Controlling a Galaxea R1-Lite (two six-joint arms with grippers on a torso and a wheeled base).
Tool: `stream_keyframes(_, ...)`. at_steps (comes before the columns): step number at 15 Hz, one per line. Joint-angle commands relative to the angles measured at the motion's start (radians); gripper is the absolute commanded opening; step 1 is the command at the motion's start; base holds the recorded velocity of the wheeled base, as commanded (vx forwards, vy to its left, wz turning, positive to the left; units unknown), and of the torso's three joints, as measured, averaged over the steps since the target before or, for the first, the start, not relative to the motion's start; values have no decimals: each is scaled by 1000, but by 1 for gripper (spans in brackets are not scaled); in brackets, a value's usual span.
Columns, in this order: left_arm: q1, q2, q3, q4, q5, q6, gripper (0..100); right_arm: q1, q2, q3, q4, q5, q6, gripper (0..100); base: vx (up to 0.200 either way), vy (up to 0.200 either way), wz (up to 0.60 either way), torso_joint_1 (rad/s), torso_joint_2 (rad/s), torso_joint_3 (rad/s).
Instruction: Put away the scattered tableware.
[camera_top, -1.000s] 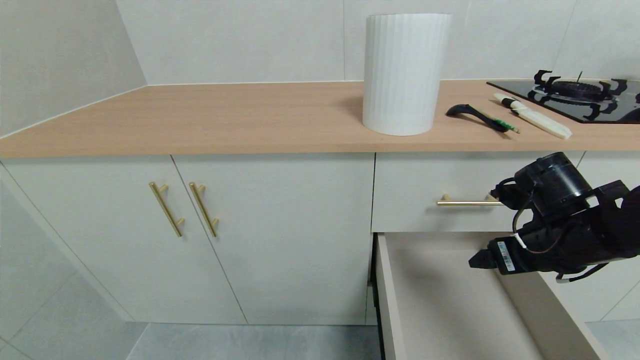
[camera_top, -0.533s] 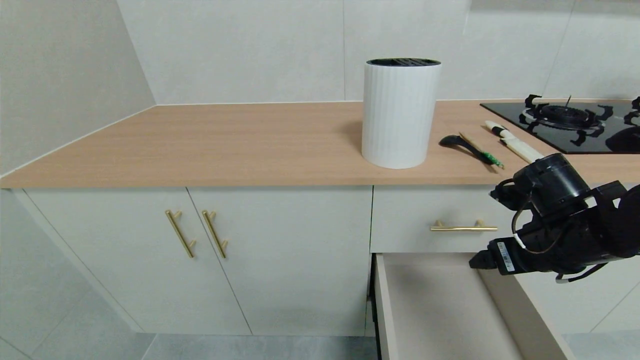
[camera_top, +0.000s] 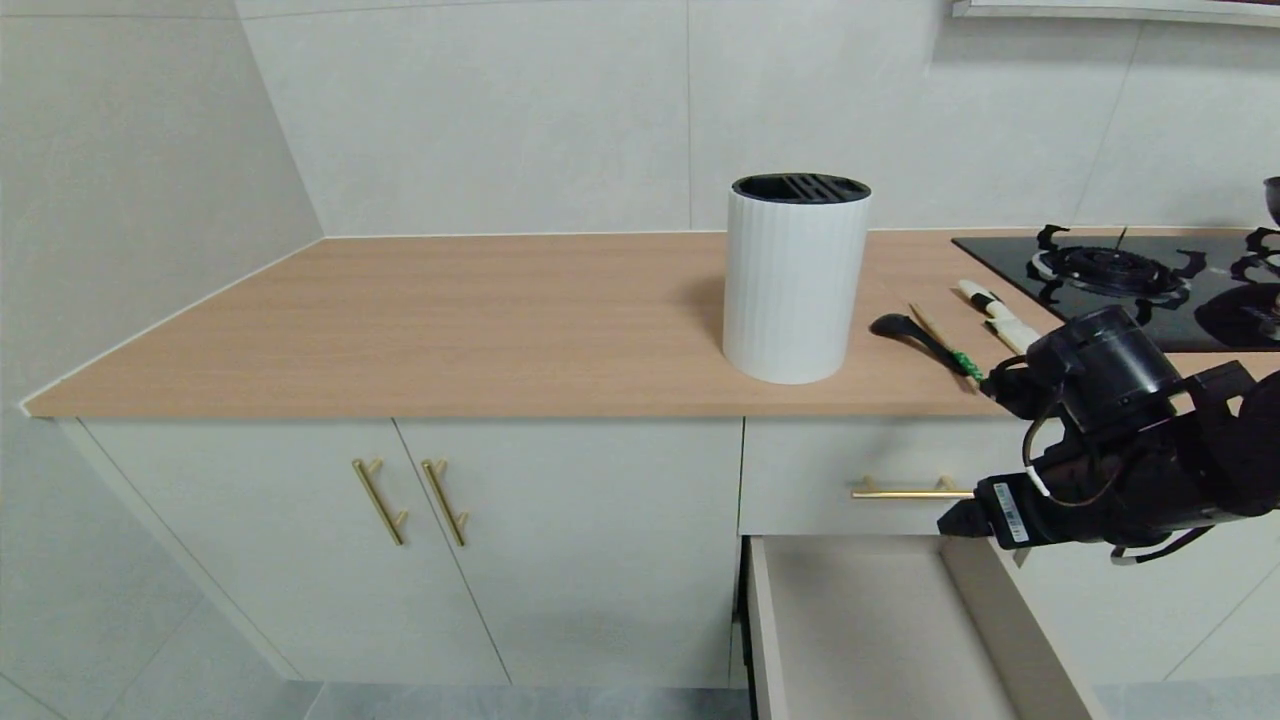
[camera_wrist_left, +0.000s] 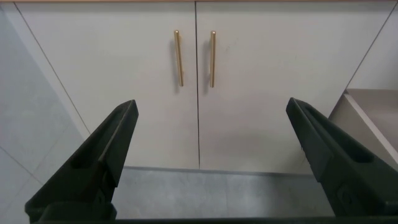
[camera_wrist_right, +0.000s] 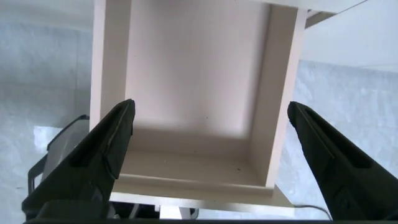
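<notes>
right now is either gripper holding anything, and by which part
Nothing is held. The left gripper and right gripper are both open and empty; the black spoon lies on the countertop.

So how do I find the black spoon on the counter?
Look at the wooden countertop and find the tall white ribbed holder. Just to its right, toward the stove, lie a few utensils, and the spoon is the one nearest the holder. It is all black, unlike the thin wooden chopsticks and the white utensil.

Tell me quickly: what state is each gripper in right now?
Left gripper: open, empty.
Right gripper: open, empty, over the open drawer.
</notes>
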Motion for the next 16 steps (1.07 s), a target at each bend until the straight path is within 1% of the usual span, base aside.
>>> stream_keyframes(1,0,1,0,0,0,0,100,1,-2,-17,-58,-17,-15,100,0,0,0,0,0,0)
stream_keyframes(2,0,1,0,0,0,0,100,1,-2,-38,-107,-17,-41,100,0,0,0,0,0,0)
stream_keyframes(3,0,1,0,0,0,0,100,-22,-11,-111,-150,-12,-82,100,0,0,0,0,0,0)
stream_keyframes(4,0,1,0,0,2,0,100,-46,-17,-203,-131,-12,-90,100,0,0,0,0,0,0)
stream_keyframes(5,0,1,0,0,0,0,100,-52,-29,-272,-84,-10,-90,100,0,0,0,0,0,0)
stream_keyframes(6,0,1,0,0,0,0,100,-60,-57,-298,-30,-3,-85,100,0,0,0,0,0,0)
stream_keyframes(8,0,1,0,0,0,0,100,-60,-69,-284,-25,25,-85,100,0,0,0,0,0,0)
stream_keyframes(11,0,1,0,0,0,0,100,-63,-18,-278,-88,23,-87,100,0,0,0,0,0,0)
stream_keyframes(14,0,1,0,0,0,0,100,-103,49,-292,-121,26,-87,100,0,0,0,0,0,0)
stream_keyframes(16,0,1,0,0,0,0,100,-138,110,-298,-183,22,-85,100,0,0,0,0,0,0)
